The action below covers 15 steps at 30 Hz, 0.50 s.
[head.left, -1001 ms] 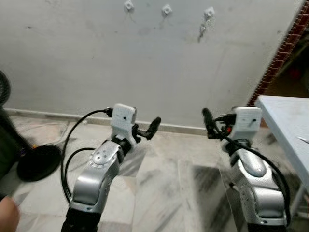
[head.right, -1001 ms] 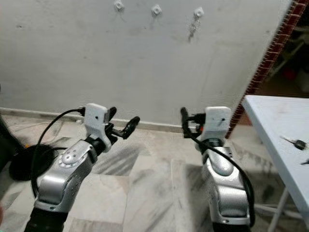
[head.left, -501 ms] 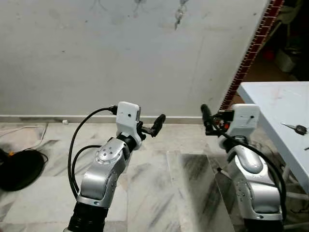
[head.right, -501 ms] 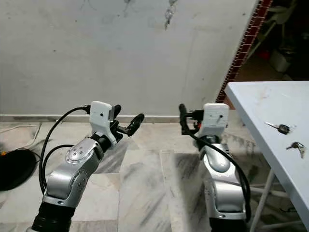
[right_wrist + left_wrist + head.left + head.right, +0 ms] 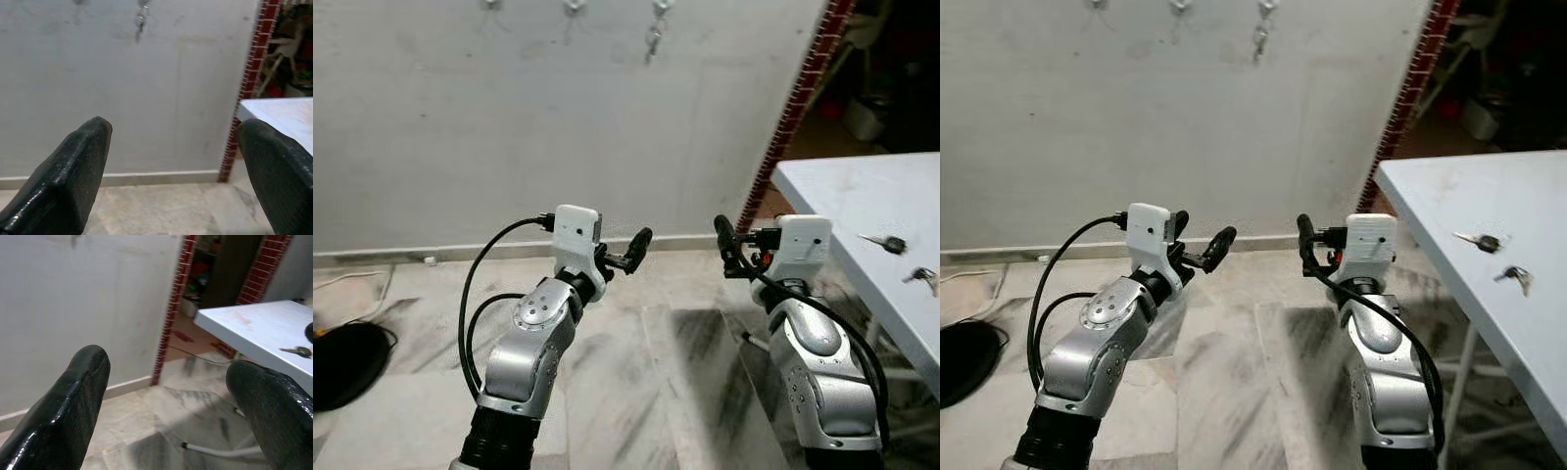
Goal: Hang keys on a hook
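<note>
Right eye view has swung rightward, bringing two keys (image 5: 1480,241) on the white tabletop (image 5: 1449,211) into reach — both pincers (image 5: 1205,250) (image 5: 1305,243) open, empty; one keyset (image 5: 1260,39) already hangs.

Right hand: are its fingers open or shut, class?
Open. The right hand shows two black fingers set wide apart, holding nothing.

On my right I see a pale blue counter (image 5: 1449,211), its corner near the brick pillar. Two keys lie on it, close to the left edge: one with a dark head (image 5: 1478,241) and a second key (image 5: 1514,277) just beside it. Grey marble floor (image 5: 1234,392) carries a black round object (image 5: 960,357) at my far left.
</note>
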Tool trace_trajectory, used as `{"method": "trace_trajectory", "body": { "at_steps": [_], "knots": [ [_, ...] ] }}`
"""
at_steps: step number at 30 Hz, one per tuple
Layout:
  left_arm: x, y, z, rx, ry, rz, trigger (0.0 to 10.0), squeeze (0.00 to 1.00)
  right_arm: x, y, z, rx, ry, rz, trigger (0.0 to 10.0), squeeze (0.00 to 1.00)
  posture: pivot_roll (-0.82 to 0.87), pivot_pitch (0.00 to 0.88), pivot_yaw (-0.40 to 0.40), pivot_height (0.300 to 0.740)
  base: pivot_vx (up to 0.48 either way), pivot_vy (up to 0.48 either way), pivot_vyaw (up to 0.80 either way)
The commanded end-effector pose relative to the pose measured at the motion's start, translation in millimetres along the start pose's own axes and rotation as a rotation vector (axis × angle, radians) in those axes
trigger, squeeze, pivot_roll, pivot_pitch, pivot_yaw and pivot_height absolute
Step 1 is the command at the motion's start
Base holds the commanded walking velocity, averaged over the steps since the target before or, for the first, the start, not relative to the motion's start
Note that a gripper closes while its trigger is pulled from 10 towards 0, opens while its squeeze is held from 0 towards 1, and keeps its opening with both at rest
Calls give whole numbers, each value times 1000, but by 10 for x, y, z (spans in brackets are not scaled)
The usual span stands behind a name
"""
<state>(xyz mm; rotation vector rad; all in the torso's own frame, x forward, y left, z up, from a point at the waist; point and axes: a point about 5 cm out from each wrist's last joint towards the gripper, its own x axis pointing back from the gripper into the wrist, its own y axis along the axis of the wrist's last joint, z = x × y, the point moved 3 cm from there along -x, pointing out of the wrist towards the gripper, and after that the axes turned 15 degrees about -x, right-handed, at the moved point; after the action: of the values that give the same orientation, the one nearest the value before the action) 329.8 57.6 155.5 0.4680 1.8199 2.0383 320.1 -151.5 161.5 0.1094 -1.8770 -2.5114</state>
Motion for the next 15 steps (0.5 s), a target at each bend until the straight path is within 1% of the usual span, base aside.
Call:
{"method": "trace_trajectory", "body": {
  "at_steps": [1, 7, 15],
  "knots": [
    [-29, 23, 13, -5, -1, -3, 10000, 0, -12, 15, -2, 2, -7, -8, 10000, 0, 78, 0, -32, 740, 0, 0, -800],
    [-29, 24, 16, 2, 0, -5, 10000, 0, -9, 2, 6, 3, -2, -4, 10000, 0, 78, 0, -32, 740, 247, 0, -800],
    [-32, 25, 42, 0, 4, -2, 10000, 0, -16, -9, 9, 3, -1, 0, 10000, 0, 89, 0, -38, 740, 0, 0, -800]
  ]
}}
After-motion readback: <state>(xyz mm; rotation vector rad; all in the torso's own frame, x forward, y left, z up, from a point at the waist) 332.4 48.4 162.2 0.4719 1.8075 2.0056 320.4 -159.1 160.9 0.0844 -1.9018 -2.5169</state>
